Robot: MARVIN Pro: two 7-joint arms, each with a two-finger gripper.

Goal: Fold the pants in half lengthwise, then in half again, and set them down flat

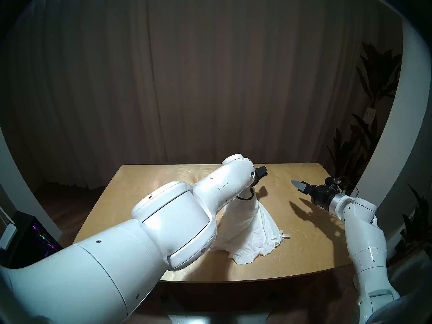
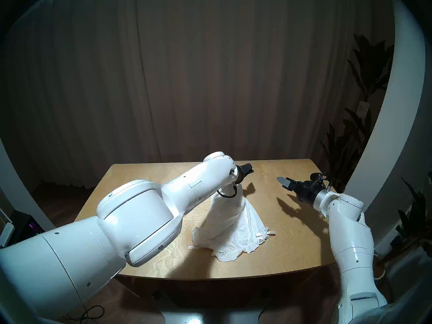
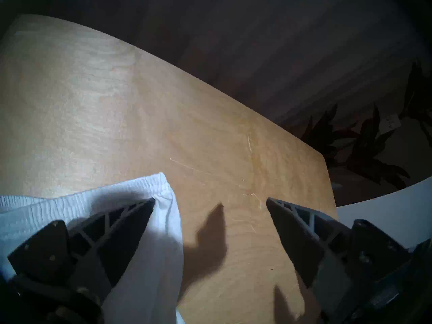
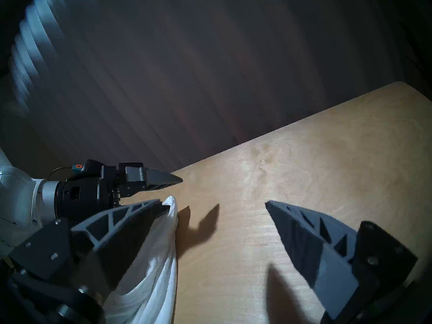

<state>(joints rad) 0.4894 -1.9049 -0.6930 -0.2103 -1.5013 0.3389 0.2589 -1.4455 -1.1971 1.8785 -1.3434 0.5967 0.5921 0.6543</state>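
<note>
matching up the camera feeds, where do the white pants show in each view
head stereo left: pants lying at centre.
head stereo right: pants just left of centre, same shape.
left wrist: pants lower left, waistband uppermost.
right wrist: pants bottom left, lying on the table.
shared landmark: the wooden table under them.

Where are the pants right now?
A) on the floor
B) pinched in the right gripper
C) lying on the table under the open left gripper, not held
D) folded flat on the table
C: the pants lie on the table under the wide-open left gripper, not held.
</note>
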